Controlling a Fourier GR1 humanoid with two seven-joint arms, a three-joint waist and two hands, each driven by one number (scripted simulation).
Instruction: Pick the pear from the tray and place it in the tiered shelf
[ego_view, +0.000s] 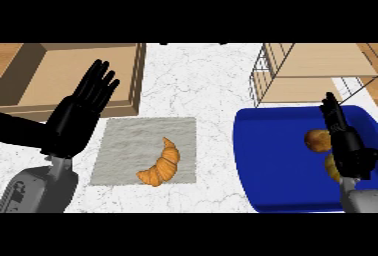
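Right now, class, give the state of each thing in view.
Left hand: open, resting, fingers up.
Right hand: open, over the blue tray.
Croissant: lying on the grey mat.
Brown fruit: on the tray, beside the right hand, unheld.
Yellowish item: on tray, partly behind right hand.
Wooden box: open-topped.
Tiered shelf: standing beyond the tray.

The left hand (74, 125) and the right hand (348, 145) are finished in matte black; each is built of long, slender, segmented fingers; the left forearm (40, 190) is cased in smooth grey, marked with faint dark patches; the right forearm (360, 201) is likewise grey.
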